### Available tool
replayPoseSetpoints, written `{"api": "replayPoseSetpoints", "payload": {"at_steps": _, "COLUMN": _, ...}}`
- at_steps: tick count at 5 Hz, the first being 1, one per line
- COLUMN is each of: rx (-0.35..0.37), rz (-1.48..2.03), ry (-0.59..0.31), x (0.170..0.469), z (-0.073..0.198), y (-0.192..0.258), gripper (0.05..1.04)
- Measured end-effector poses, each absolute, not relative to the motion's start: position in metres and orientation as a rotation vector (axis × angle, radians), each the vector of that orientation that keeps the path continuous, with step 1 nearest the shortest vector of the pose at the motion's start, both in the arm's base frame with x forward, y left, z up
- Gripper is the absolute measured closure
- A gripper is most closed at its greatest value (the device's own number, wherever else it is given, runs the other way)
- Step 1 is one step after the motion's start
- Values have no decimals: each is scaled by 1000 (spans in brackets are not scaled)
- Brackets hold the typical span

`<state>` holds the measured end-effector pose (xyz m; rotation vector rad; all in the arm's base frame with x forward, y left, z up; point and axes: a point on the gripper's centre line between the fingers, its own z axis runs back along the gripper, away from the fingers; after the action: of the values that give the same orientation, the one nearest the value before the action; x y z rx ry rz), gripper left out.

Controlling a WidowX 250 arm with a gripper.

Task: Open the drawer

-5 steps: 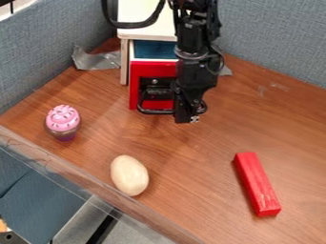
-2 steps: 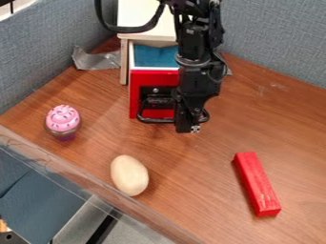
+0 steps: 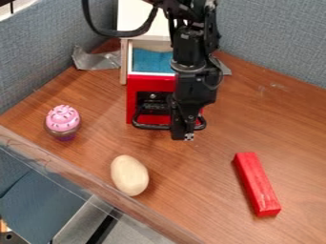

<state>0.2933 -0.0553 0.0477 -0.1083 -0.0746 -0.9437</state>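
My gripper (image 3: pixel 183 135) hangs down at the black handle (image 3: pixel 151 127) of the red-fronted drawer (image 3: pixel 142 86), over the handle's right part. The drawer stands pulled out from its white-topped cabinet (image 3: pixel 137 18), with its blue inside showing behind the white rim. Part of the drawer's right side is hidden behind the arm. How the fingers stand around the handle cannot be made out.
A pink-topped cupcake (image 3: pixel 62 120) sits at the left, and a pale egg (image 3: pixel 129 175) lies near the front edge. On the right lies a red block (image 3: pixel 257 184). Grey tape (image 3: pixel 96 59) is beside the cabinet's left side.
The drawer has slid farther out of the cabinet, toward the front of the table. My gripper has moved the same way along with the handle.
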Motion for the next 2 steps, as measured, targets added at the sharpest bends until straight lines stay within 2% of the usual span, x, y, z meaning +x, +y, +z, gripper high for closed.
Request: {"api": "replayPoseSetpoints", "payload": {"at_steps": 2, "rx": -108, "rz": -967, "ry": -71, "x": 283, "z": 49, "y": -54, "gripper": 955}}
